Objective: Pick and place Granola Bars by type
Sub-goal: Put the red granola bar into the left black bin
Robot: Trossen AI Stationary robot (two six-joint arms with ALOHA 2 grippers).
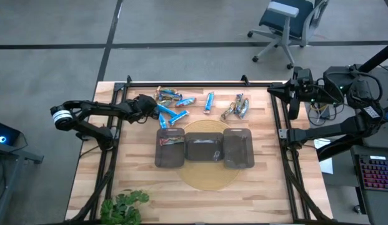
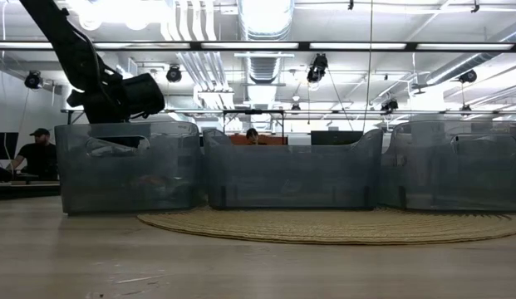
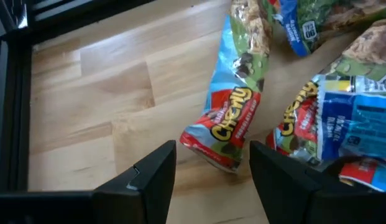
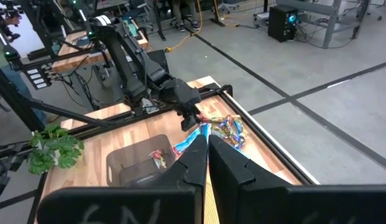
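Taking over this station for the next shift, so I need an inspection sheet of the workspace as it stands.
Surface: wooden table with a round woven mat.
Job's things: granola bars scattered behind three trays; left tray holds some bars.
Clutter: potted plant at the front edge.
Grippers: left gripper open, low over a Chewy bar; right gripper shut, parked off the table's right side.
Cables: loose cables on the floor beyond.
Surroundings: office chair; person seated behind.
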